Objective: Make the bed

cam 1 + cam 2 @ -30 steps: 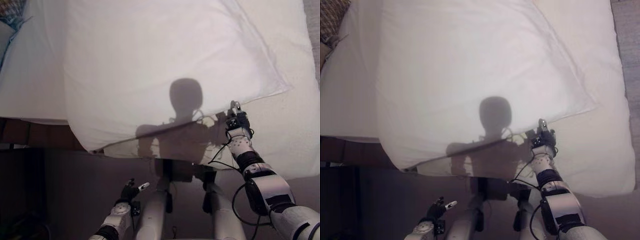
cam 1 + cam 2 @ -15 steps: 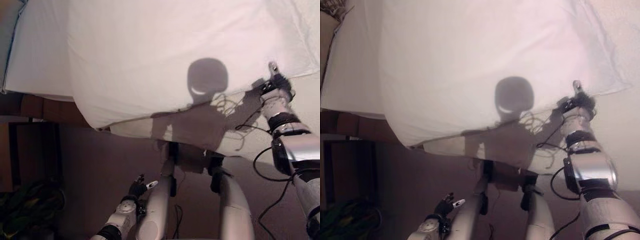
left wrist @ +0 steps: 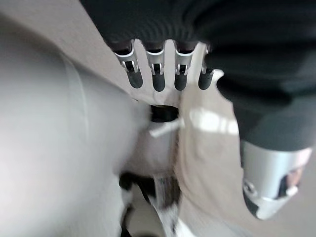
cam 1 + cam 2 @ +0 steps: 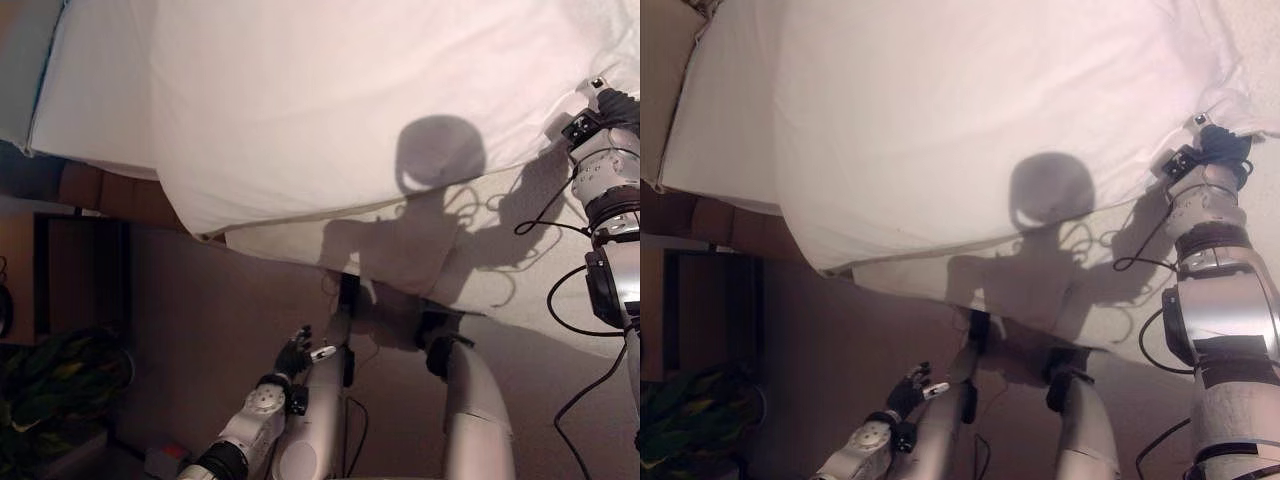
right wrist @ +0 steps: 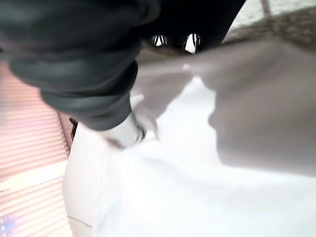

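Note:
A big white cover point(image 4: 330, 100) lies over the bed, its near edge lying short of the textured white under-layer's edge. My right hand point(image 4: 1218, 150) is at the cover's near right edge, raised over the bed. In the right wrist view the hand point(image 5: 89, 64) has white cloth point(image 5: 197, 163) drawn between its thumb and fingers, and it is closing on the cover's edge. My left hand point(image 4: 297, 353) hangs low beside the bed, away from the bedding. Its fingers point(image 3: 158, 79) are relaxed and hold nothing.
The bed's dark wooden side point(image 4: 110, 195) and a dark piece of furniture point(image 4: 80, 290) stand at the left. A leafy plant point(image 4: 50, 390) sits at the lower left, with a small red thing point(image 4: 170, 455) on the floor nearby. Window blinds point(image 5: 29, 163) are past the bed.
The camera has shifted. My right hand has moved up and to the right along the bed and is now closing on the cover's edge. The left hand stays low.

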Available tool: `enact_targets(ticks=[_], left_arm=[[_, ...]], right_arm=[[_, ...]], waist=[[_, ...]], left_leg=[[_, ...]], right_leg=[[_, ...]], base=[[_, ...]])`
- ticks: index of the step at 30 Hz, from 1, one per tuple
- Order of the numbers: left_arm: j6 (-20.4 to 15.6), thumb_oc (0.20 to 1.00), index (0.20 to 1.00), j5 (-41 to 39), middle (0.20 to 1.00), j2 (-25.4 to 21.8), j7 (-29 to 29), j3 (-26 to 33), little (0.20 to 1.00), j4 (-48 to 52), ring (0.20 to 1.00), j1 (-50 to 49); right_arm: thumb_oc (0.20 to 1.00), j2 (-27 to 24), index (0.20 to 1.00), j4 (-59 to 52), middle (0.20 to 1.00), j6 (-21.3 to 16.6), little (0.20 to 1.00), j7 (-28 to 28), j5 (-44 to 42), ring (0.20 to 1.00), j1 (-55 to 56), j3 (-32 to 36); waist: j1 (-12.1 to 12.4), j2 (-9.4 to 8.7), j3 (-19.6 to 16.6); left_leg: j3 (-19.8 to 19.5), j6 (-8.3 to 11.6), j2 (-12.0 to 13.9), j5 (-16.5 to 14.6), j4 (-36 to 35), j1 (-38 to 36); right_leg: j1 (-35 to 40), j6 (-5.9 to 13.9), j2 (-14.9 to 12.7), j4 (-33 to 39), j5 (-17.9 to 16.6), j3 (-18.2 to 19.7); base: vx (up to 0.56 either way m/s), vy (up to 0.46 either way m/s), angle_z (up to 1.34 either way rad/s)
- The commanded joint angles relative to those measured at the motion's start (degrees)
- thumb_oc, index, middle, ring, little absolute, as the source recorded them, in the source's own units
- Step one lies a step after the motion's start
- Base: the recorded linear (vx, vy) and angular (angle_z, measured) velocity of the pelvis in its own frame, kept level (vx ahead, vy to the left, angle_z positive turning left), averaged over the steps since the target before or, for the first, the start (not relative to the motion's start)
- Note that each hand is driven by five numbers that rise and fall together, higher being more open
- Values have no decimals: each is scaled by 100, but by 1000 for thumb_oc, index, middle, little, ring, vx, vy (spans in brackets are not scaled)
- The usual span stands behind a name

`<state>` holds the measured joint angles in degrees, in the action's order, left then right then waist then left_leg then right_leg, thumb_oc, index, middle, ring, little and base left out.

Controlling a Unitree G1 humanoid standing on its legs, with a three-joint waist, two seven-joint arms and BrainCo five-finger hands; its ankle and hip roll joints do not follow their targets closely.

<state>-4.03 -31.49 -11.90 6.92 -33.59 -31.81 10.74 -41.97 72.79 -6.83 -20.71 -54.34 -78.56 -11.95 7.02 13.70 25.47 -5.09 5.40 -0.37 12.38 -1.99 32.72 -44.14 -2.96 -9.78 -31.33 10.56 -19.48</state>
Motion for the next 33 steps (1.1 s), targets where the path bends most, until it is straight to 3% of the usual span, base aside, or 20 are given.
enact_targets(ticks=[1,5,9,13,19,25,29,33], left_arm=[[-79,1000,1000,-713,1000,-118,-227,-167,1000,489,1000,312],[-93,1000,1000,-1355,1000,-128,-308,-331,1000,1149,1000,488],[-180,1000,1000,-2125,1000,-91,-181,-504,1000,1887,1000,1059],[-264,1000,1000,-2768,1000,118,33,-592,1000,2028,1000,1651],[-296,1000,1000,-3822,1000,825,367,-696,1000,1175,1000,2482],[15,1000,1000,-4560,1000,1396,493,-623,1000,264,1000,2930],[-152,1000,1000,-5119,1000,1828,689,-18,1000,-424,1000,3400],[-455,1000,1000,-5081,1000,1827,947,645,1000,-861,1000,3829]], right_arm=[[200,-216,200,-533,200,-469,200,-65,-324,200,-422,-231],[200,-69,200,-616,200,-484,200,-57,-635,200,-459,-192],[200,356,200,-872,200,-524,200,-68,-1092,200,-408,-164],[200,822,200,-1455,200,-812,200,-127,-1369,200,-154,-74],[200,1313,200,-2401,200,-1060,200,-136,-1608,200,278,-73],[200,1617,200,-2954,200,-1164,200,-196,-1702,200,449,-240],[200,1810,200,-3424,200,-1196,200,-258,-1521,200,685,-406],[200,1951,200,-3972,200,-1322,200,-324,-1304,200,1165,-344]], waist=[[-74,-188,385],[-165,-229,364],[-337,-412,327],[-518,-578,273],[-811,-713,203],[-1006,-754,107],[-1134,-852,14],[-1185,-953,-51]], left_leg=[[279,-57,-290,-595,-301,-1089],[306,-75,-312,-653,-301,-1263],[408,-111,-344,-738,-301,-1490],[526,-152,-346,-800,-301,-1633],[641,-201,-374,-856,-301,-1910],[702,-213,-406,-898,-301,-2081],[760,-210,-413,-915,-301,-2154],[775,-187,-396,-915,-301,-2208]], right_leg=[[1201,730,565,2053,-1051,557],[1362,730,557,2058,-1047,595],[1690,773,619,2326,-1191,667],[1866,794,675,2479,-1286,777],[2052,784,678,2396,-1229,899],[2157,793,619,2316,-1179,982],[2173,790,599,2235,-1158,1032],[2207,793,594,2224,-1160,1023]], base=[[-9,52,-9],[-11,37,-2],[-15,30,-1],[-16,55,-19],[-17,55,-24],[-12,50,-9],[-11,17,-1],[-4,-9,0]])
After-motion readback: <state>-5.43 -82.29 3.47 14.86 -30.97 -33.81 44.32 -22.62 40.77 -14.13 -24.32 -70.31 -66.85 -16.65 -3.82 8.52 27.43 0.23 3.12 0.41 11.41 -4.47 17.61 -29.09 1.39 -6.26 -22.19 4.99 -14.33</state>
